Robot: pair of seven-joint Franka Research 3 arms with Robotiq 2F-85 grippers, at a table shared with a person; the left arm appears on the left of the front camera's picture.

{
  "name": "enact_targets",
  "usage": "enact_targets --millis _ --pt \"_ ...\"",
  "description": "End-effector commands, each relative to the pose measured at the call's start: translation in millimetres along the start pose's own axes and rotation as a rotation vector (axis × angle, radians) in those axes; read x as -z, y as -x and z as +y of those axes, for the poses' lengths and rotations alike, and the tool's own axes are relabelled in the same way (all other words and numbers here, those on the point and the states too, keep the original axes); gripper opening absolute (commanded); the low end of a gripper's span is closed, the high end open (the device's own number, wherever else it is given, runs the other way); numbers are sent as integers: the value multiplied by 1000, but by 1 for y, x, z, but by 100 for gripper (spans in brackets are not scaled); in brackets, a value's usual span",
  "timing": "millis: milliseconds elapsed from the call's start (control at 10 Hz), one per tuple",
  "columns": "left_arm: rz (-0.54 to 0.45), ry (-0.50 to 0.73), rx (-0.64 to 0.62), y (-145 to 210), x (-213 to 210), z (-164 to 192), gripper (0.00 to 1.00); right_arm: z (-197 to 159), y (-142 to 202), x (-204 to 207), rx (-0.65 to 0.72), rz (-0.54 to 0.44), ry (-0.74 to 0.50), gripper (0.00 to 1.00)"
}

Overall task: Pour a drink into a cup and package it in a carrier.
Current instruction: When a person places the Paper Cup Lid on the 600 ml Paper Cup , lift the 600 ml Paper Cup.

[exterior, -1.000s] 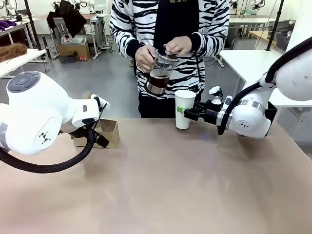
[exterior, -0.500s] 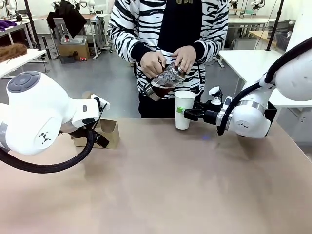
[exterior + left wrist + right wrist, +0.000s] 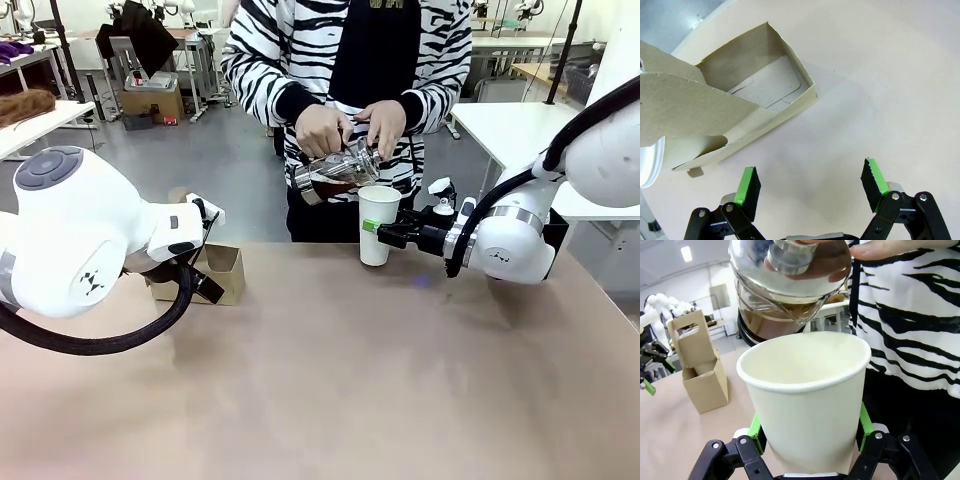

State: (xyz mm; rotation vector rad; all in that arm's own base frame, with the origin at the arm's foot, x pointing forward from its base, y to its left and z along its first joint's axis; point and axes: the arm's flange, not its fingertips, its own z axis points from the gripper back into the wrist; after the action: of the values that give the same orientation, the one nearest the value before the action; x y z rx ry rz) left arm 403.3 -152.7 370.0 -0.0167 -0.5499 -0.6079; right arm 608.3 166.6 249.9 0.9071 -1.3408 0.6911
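Carafe [image 3: 335, 172] over cup [image 3: 378, 222] in R tool [image 3: 809, 432]

You have a plain tan table [image 3: 350, 380] in front of you. The carrier [image 3: 225, 275] sits on it at the left, near the far edge, open side up. The cup [image 3: 378, 225] stands upright by the far edge, just right of the middle, well apart from the carrier.

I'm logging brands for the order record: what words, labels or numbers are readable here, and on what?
No text can be read.
The cup and the carrier are plain, with no print.
The dark emblem on the left arm is too small to read.
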Motion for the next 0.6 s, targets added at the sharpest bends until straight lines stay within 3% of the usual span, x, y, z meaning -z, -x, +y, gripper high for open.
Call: enact_targets --millis 0,500 --pt "-2 3 -3 0 0 1 100 2 -2 1 7 -9 4 81" --pt "-2 3 -3 0 0 1 100 2 -2 1 7 -9 4 81"
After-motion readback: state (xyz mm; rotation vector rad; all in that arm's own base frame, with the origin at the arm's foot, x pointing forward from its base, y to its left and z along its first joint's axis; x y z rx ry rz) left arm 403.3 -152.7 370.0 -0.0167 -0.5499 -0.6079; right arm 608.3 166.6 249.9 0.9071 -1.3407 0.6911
